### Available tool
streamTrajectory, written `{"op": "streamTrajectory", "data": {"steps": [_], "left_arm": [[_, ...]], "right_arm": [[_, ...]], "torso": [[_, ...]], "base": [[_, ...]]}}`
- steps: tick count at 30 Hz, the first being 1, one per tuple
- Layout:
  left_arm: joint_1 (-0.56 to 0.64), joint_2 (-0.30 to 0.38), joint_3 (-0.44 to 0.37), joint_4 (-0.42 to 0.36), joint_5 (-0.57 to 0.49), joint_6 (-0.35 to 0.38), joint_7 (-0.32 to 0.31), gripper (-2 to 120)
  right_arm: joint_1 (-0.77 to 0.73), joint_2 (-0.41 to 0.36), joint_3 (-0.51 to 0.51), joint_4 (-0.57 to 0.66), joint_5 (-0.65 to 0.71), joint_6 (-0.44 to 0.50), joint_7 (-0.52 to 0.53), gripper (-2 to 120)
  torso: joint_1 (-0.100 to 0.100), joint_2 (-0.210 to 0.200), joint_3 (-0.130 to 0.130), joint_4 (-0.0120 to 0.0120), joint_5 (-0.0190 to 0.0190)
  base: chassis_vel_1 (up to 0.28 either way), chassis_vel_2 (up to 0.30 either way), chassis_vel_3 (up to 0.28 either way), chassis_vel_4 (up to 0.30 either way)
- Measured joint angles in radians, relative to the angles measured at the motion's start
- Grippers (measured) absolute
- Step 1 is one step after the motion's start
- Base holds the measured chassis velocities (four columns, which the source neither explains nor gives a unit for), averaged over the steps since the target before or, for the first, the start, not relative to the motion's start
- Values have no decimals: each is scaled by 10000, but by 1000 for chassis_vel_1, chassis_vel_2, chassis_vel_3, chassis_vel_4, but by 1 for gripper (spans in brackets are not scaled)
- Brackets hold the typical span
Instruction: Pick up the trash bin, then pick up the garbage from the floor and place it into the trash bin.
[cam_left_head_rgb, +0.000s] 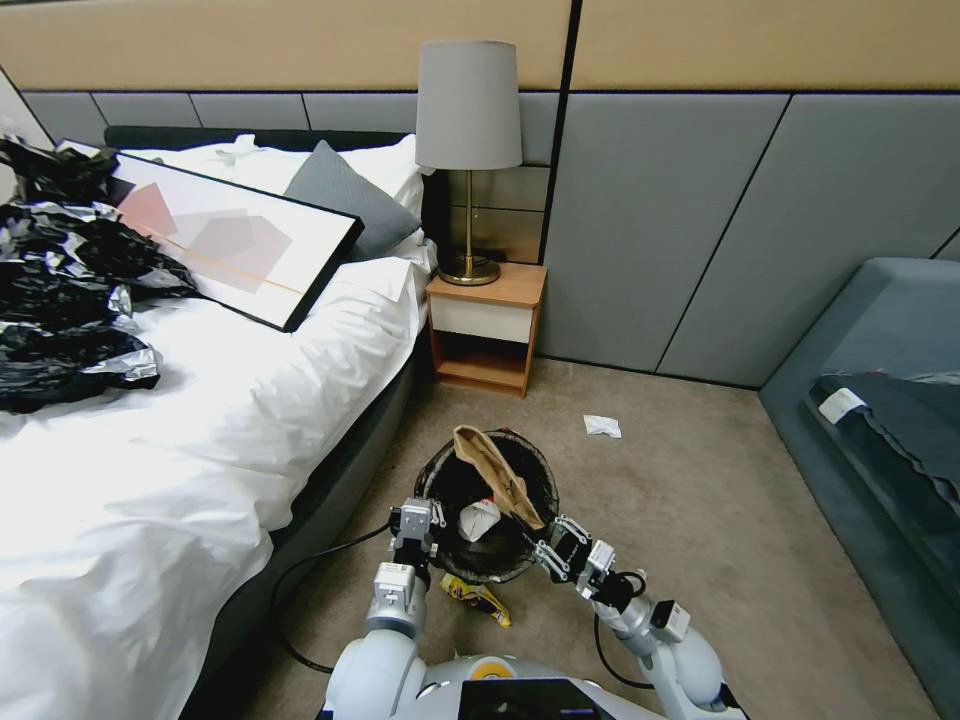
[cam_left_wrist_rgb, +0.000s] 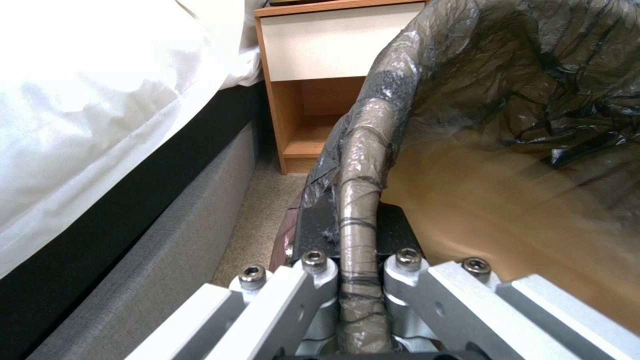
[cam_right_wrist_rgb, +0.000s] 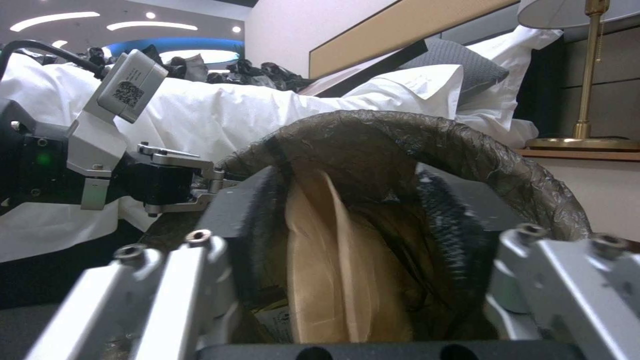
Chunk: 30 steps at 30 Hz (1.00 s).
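**Bin held at the rim, brown paper going in**

Holding the bin (cam_left_head_rgb: 490, 510) with the left gripper (cam_left_head_rgb: 415, 525), jaws closed on the bag-covered rim (cam_left_wrist_rgb: 360, 165) at 9 o'clock of the bin. Seen close in the left wrist view: rim running straight between the two fingers (cam_left_wrist_rgb: 313, 227), pinched from inside and outside. Probably gripped so to keep the mouth facing up and near the floor, next to the bed (cam_left_head_rgb: 200, 420), within reach of the other arm. Cannot tell if the bottom of the bin is touching the carpet or just above it.

Reaching over the rim at about 4 o'clock with the right gripper (cam_left_head_rgb: 550, 548). Jaws standing wide apart in the right wrist view, with the brown paper (cam_right_wrist_rgb: 333, 260) between them but not squeezed, so judged as open and letting go. In the head view the brown paper (cam_left_head_rgb: 495, 475) leaning tilted, lower end inside the bin near the gripper, upper end sticking out above the rim toward 11 o'clock. Also inside, a white crumpled piece (cam_left_head_rgb: 480, 518).

Left forearm coming nearly straight forward from the shoulder, wrist level, gripper pointing toward 12 o'clock. Right arm bent at the elbow, forearm angled inward toward 10 o'clock, gripper roughly level, tipped slightly up.

Not yet collected: a yellow wrapper (cam_left_head_rgb: 480, 598) on the carpet at 6 o'clock, just beside the bin, and a tissue (cam_left_head_rgb: 602, 426) at 1 o'clock, well apart, toward the nightstand (cam_left_head_rgb: 487, 320).
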Motion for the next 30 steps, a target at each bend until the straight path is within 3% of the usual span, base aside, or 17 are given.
{"op": "streamTrajectory", "data": {"steps": [3, 8, 21, 25, 28, 29, 30], "left_arm": [[-4, 11, 5, 0, -19, 0, -1, 1], [2, 24, 27, 5, -20, 0, -5, 1], [0, 32, 69, 6, -11, 1, -17, 1], [9, 28, 53, 6, -7, 1, -19, 1], [21, 17, 9, 6, -3, 1, -24, 1], [42, -3, -19, 6, 12, 0, -30, 1], [42, -3, -19, 6, 12, 0, -30, 1]], "right_arm": [[-63, -7, -1, 10, -23, 40, -43, 82], [-181, -29, 22, 169, -37, 117, -171, 97], [-544, 35, 154, 1766, 140, 266, -518, 100], [-556, 137, 187, 2505, 323, 309, 265, 100], [-555, 325, 213, 3294, -119, 328, 2429, 100], [-621, 551, 286, 3822, -1218, 168, 4907, 100], [-621, 551, 286, 3822, -1218, 168, 4907, 100]], "torso": [[0, 1, -1, 0, 0], [0, 0, 0, -1, 0], [0, 0, 0, 0, 0], [0, 0, 0, 0, -2], [0, 0, 0, 2, -1], [0, 1, 0, 1, -2], [0, 1, 0, 1, -2]], "base": [[0, 0, 0, 0], [0, 0, 0, 0], [0, 0, 0, 0], [0, 0, 0, 0], [0, 0, 0, 0], [0, 0, 0, 0], [0, 0, 0, 0]]}}
